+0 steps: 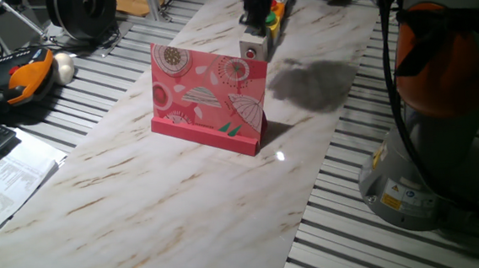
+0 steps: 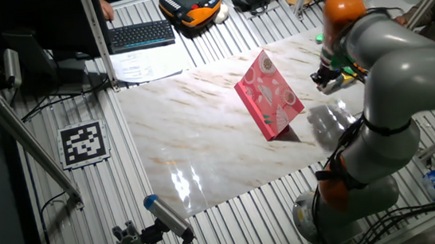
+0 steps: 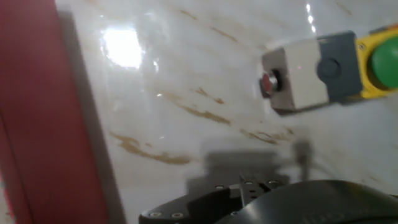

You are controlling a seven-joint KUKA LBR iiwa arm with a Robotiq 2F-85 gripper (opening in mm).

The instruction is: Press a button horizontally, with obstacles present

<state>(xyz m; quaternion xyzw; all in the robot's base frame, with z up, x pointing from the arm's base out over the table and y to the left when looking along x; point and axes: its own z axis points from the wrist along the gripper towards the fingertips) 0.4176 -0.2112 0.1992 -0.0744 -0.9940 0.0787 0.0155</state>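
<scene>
1. One fixed view: on the marbled surface, the pink card stands upright; behind it, the jaws hang above the grey button box.
2. Other fixed view: jaws beyond the card's far side.
3. Hand view: the red button lies ahead of the jaws; they are shut on nothing.

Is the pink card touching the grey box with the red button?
Apart. The hand view shows bare marble between the card and the box; the button faces the card.
</scene>
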